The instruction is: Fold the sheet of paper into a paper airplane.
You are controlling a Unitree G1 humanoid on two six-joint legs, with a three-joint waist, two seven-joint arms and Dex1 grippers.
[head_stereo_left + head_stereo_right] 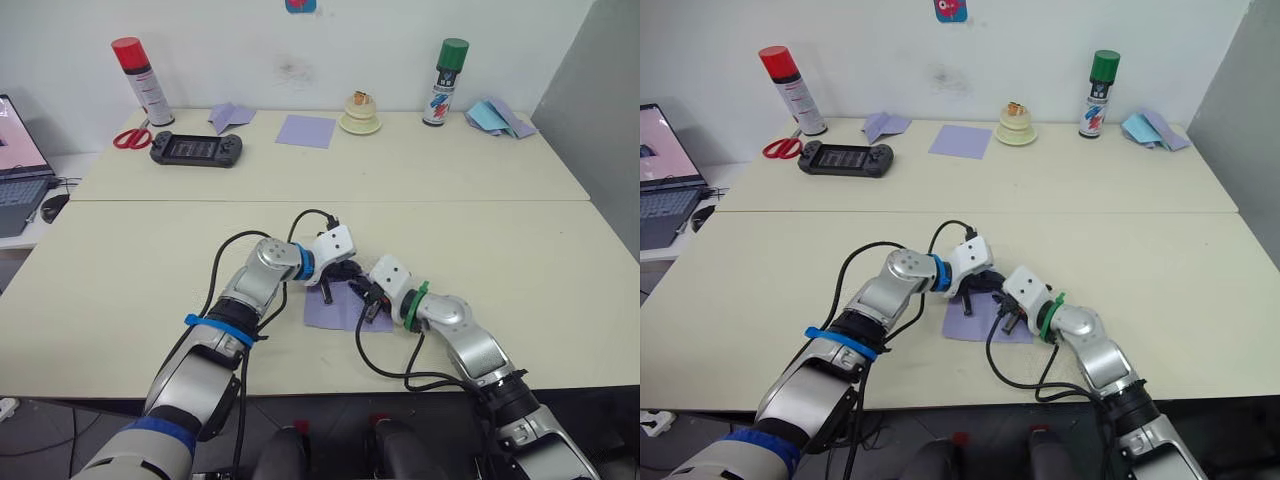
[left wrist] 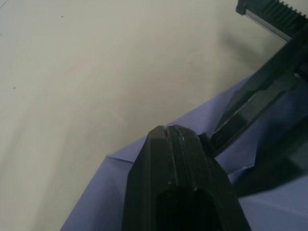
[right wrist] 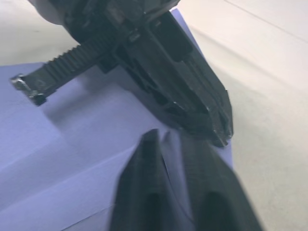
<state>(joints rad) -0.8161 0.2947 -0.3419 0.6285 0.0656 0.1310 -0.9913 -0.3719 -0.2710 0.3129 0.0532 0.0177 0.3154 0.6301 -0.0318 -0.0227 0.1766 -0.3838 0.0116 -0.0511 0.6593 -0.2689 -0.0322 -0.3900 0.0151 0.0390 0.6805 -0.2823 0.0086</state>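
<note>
Both claws pinched closed, left claw (image 1: pixel 327 296) and right claw (image 1: pixel 371 312) pressing sheet of paper (image 1: pixel 338 310)

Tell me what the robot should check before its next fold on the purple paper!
1. Sheet of paper lying on the table: ok.
2. Left gripper on the paper with fingers together: ok.
3. Right gripper on the paper, fingers closed: ok.
4. Grippers not bumping each other: cannot tell, they are very close.
5. Paper already a finished airplane: not ok, only part folded.
6. Room on the table around the paper: ok.
</note>
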